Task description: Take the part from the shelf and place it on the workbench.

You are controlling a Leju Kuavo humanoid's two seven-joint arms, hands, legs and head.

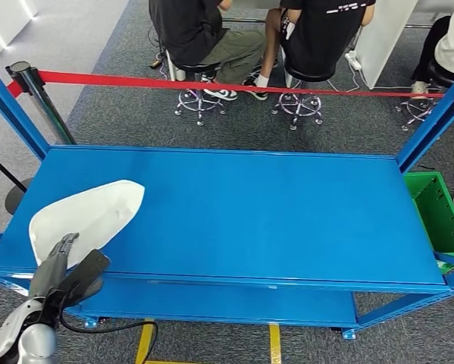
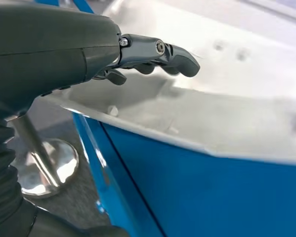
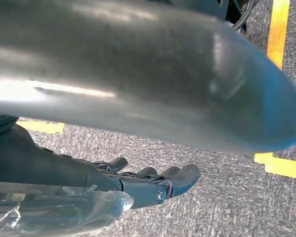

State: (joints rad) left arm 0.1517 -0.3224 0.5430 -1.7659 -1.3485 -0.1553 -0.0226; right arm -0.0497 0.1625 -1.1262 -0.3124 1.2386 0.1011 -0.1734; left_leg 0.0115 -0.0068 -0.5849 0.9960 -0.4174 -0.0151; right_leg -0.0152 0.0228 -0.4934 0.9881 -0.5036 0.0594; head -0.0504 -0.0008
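The part (image 1: 87,216) is a white, curved, pointed shell lying on the left end of the blue shelf top (image 1: 258,212). My left hand (image 1: 64,269) reaches in from the near left corner, its dark fingers over the part's near edge and its thumb down by the shelf's front rim. In the left wrist view the fingers (image 2: 168,54) curl just above the part's pale surface (image 2: 232,98), and I cannot tell whether they touch it. Nothing is gripped. My right hand (image 3: 101,182) hangs over grey carpet, its fingers loosely extended and holding nothing.
A red barrier belt (image 1: 213,83) runs behind the shelf from a chrome stanchion (image 1: 36,95). Three people sit on stools (image 1: 198,98) beyond it. A green bin (image 1: 436,212) stands at the right end. Blue uprights (image 1: 430,125) frame the corners. Yellow lines (image 1: 274,341) mark the floor.
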